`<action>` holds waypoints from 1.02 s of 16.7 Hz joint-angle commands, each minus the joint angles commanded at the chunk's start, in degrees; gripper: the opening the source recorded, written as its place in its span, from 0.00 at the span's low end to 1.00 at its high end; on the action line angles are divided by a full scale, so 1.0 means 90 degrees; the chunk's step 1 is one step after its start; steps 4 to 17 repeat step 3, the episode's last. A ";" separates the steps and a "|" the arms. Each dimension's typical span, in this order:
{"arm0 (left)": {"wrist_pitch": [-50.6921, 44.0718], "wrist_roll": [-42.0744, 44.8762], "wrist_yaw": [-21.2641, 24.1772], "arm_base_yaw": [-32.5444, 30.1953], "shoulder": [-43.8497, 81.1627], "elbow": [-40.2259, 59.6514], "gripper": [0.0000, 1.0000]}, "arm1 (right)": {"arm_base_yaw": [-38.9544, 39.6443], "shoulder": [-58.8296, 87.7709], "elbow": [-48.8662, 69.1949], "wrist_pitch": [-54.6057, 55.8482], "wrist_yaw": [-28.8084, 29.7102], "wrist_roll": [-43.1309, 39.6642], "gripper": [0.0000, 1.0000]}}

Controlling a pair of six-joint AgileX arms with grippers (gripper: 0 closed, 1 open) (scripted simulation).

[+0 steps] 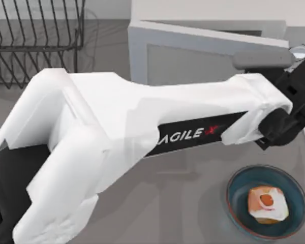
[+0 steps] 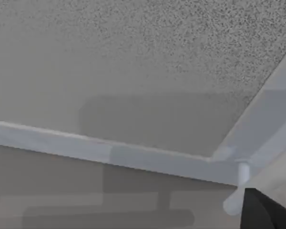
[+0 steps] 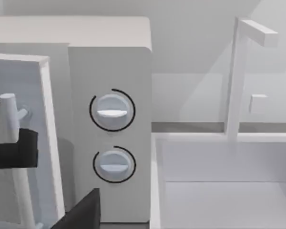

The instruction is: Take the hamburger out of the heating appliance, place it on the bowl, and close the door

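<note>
The hamburger (image 1: 267, 203) lies in the dark teal bowl (image 1: 239, 203) at the table's front right. Behind it stands the white microwave (image 1: 208, 11), whose two knobs (image 3: 112, 110) face the right wrist camera. Its door (image 1: 193, 61) stands a little ajar, angled off the front. My left arm reaches across the table, and its gripper (image 1: 297, 81) is against the door's outer face, just beside the pale grey bar handle (image 1: 262, 58). In the left wrist view the door window (image 2: 148, 71) is very close, with one black finger (image 2: 269, 212) by a handle post (image 2: 243, 171).
A black wire dish rack (image 1: 35, 40) stands at the back left. To the right of the microwave is a white basin (image 3: 229, 191) with a tall white faucet (image 3: 236, 76). The left arm's white body covers most of the table's middle and left.
</note>
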 joint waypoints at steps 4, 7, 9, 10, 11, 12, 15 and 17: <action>0.0092 0.0239 0.0149 0.0235 0.0220 0.0245 0.00 | 0.0000 0.0000 0.0000 0.0000 0.0000 0.0000 1.00; 0.0092 0.0239 0.0149 0.0235 0.0220 0.0245 0.00 | 0.0000 0.0000 0.0000 0.0000 0.0000 0.0000 1.00; 0.0092 0.0239 0.0149 0.0235 0.0220 0.0245 0.00 | 0.0000 0.0000 0.0000 0.0000 0.0000 0.0000 1.00; 0.0092 0.0239 0.0149 0.0235 0.0220 0.0245 0.00 | 0.0000 0.0000 0.0000 0.0000 0.0000 0.0000 1.00; 0.0092 0.0239 0.0149 0.0235 0.0220 0.0245 0.00 | 0.0000 0.0000 0.0000 0.0000 0.0000 0.0000 1.00; 0.0092 0.0239 0.0149 0.0235 0.0220 0.0245 0.00 | 0.0000 0.0000 0.0000 0.0000 0.0000 0.0000 1.00; 0.0092 0.0239 0.0149 0.0235 0.0220 0.0245 0.00 | 0.0000 0.0000 0.0000 0.0000 0.0000 0.0000 1.00; 0.0092 0.0239 0.0149 0.0235 0.0220 0.0245 0.00 | 0.0000 0.0000 0.0000 0.0000 0.0000 0.0000 1.00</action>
